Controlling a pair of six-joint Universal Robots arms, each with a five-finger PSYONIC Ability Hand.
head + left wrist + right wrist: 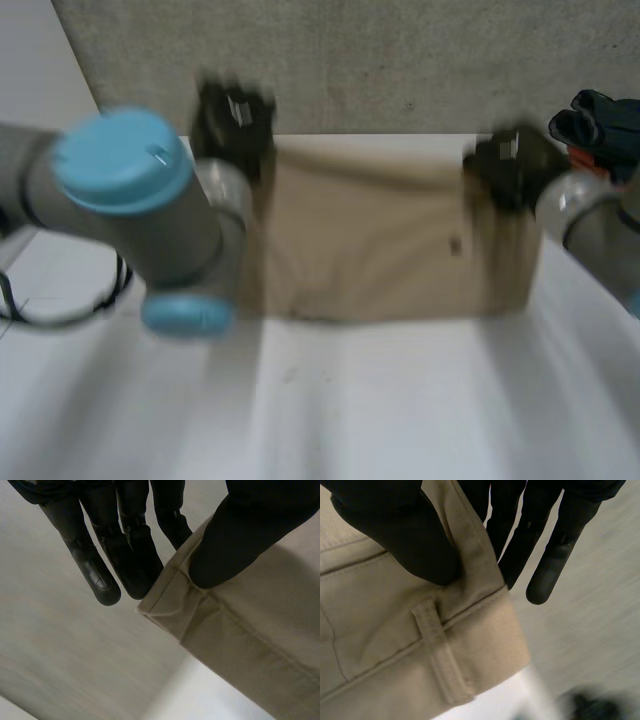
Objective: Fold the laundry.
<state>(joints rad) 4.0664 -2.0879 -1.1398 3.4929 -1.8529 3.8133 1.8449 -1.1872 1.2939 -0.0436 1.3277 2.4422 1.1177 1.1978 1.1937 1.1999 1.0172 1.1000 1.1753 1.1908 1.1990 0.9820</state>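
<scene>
A tan pair of trousers (385,245) hangs stretched between my two hands above the white table (400,400). My left hand (232,125) pinches the hemmed corner (170,605) at the cloth's upper left, thumb (235,545) on top and fingers (125,555) behind. My right hand (505,165) pinches the waistband corner (480,595) at the upper right, thumb (410,540) pressed on the band beside a belt loop (440,650), fingers (545,555) behind the cloth.
A grey wall (400,60) rises behind the table. A dark object with an orange part (600,125) stands at the far right. My left arm's blue-capped joint (125,160) fills the near left. The white table in front of the trousers is bare.
</scene>
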